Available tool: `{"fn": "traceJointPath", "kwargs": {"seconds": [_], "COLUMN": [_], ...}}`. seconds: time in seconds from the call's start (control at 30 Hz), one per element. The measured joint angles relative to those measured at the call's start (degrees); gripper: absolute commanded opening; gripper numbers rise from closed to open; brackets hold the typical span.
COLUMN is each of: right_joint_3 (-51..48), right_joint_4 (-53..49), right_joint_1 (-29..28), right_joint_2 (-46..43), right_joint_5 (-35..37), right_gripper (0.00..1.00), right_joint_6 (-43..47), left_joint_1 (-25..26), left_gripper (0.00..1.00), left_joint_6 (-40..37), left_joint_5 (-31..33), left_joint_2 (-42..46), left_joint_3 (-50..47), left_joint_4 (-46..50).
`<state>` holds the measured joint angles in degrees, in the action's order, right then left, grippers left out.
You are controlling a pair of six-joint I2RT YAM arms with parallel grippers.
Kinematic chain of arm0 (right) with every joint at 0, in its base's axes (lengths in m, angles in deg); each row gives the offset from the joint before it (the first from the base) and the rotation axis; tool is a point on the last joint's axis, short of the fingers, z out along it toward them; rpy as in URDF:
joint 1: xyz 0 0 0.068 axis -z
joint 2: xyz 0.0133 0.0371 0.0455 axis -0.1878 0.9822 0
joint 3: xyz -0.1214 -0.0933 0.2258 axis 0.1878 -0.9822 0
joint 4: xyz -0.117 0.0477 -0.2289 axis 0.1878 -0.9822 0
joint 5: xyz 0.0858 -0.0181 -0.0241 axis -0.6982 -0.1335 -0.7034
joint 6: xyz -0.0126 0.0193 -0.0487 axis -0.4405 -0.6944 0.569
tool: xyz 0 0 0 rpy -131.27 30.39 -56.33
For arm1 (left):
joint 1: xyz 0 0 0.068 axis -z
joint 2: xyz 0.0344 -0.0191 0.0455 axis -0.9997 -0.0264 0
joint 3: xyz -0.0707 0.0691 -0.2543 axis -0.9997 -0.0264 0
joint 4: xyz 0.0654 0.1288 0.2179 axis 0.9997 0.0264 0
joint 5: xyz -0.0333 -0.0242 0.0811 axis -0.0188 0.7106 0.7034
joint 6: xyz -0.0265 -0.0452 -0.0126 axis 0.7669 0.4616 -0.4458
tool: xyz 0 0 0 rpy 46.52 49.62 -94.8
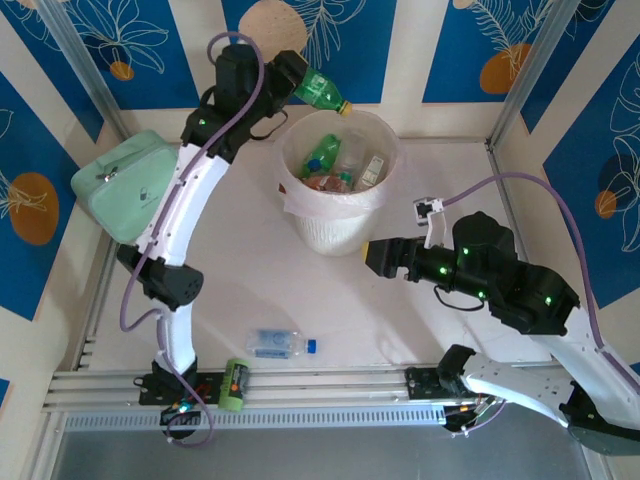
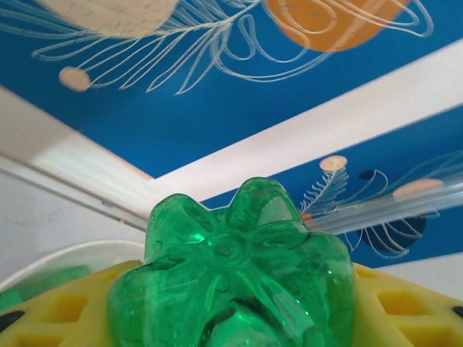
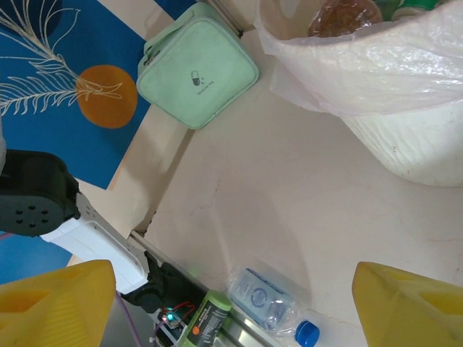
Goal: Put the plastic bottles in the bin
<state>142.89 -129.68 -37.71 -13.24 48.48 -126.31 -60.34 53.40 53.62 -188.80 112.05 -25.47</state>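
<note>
The green bottle (image 1: 322,92) is clamped between the fingers of the left gripper (image 1: 300,80), its cap pointing beyond the fingertips over the far rim of the bin (image 1: 335,232); release is judged best made once the whole bottle is brought above the opening. The right gripper (image 1: 372,257) is seen with fingers (image 3: 58,303) apart and empty, a clear bottle (image 3: 266,298) lying ahead between them. The left grip is masked by the bottle's base, and the bin's contents cannot be counted.

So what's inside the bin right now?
Inside the bin: a green bottle, a clear bottle and a brown-orange labelled one on top. Whatever lies beneath them is covered.
</note>
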Motion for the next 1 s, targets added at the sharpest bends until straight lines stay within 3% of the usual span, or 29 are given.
{"fn": "traceJointPath", "kwargs": {"seconds": [0.3,0.5,0.6,0.83,1.0], "right_joint_3": [-0.9,-1.03,-1.46,-1.9,-1.99], "right_joint_4": [0.02,0.11,0.13,0.09,0.11], "right_joint_1": [1.75,1.79,1.79,1.79,1.79], "right_joint_2": [0.44,1.05,1.09,1.16,1.6], "right_joint_5": [-1.27,-1.68,-1.84,-2.1,-2.27], "right_gripper": [0.86,0.85,0.85,0.85,0.85], "right_joint_6": [-0.02,-0.13,-0.48,-0.94,-1.11], "left_joint_1": [-3.65,-3.72,-3.72,-3.72,-3.69], "left_gripper": [0.29,0.3,0.45,0.96,0.95], "left_joint_6": [-10.58,-13.7,-14.4,-15.65,-14.53], "left_joint_5": [-11.45,-16.44,-18.01,-20.7,-23.96], "left_joint_2": [-2.45,-4.35,-4.63,-4.94,-5.07], "left_joint_3": [4.2,4.17,4.17,3.34,0.87], "left_joint_4": [11.52,15.08,16.22,15.72,12.76]}}
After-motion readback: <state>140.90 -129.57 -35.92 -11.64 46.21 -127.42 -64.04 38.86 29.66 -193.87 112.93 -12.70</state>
